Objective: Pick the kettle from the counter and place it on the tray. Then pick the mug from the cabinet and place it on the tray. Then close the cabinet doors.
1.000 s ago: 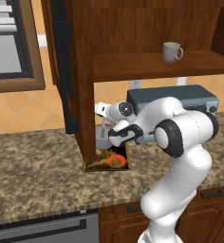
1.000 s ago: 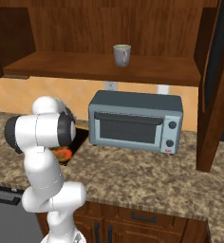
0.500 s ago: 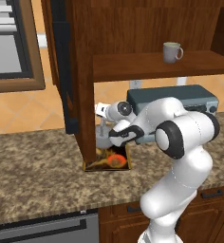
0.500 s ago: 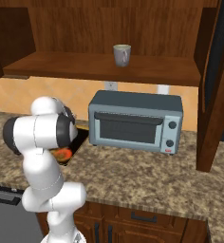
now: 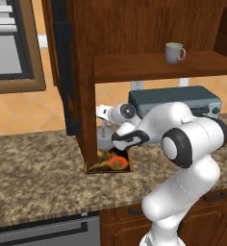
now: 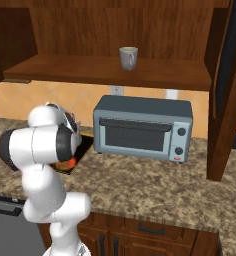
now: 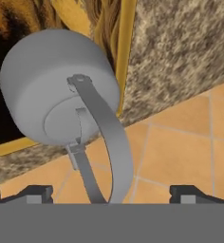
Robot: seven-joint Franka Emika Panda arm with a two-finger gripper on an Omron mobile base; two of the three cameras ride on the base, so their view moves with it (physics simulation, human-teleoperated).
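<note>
the gripper (image 7: 109, 192) stands spread wide, its two dark fingertips (image 7: 35, 192) far apart at the near edge of the hand view with nothing pinched between them. straight ahead of it, just beyond the tips, sits the kettle (image 7: 61, 88). its thin handle arches back toward the gripper and passes between the open tips without visibly touching either. the kettle's round body rests on the tray (image 7: 126, 42), over the gold rim corner as far as the hand view shows, with the speckled counter (image 7: 180, 57) beyond the rim to one side. whether the base sits fully inside the rim cannot be told.

in the left base view the gripper (image 5: 106, 126) hangs just above the kettle (image 5: 104, 143) and the tray (image 5: 110, 166), close against the cabinet (image 5: 84, 96) side.

the kettle looks like rigid smooth metal, likely slick and moderately light if empty; the handle is the natural hold, a stiff thin band that suits a narrow pinch near its top, though it could pivot in the grip.

the mug (image 5: 174, 52) stands on the cabinet shelf, well above and beyond the gripper. it reads as hard, light and breakable. a pinch across its rim wall or body would seem safer than the small side handle.
</note>
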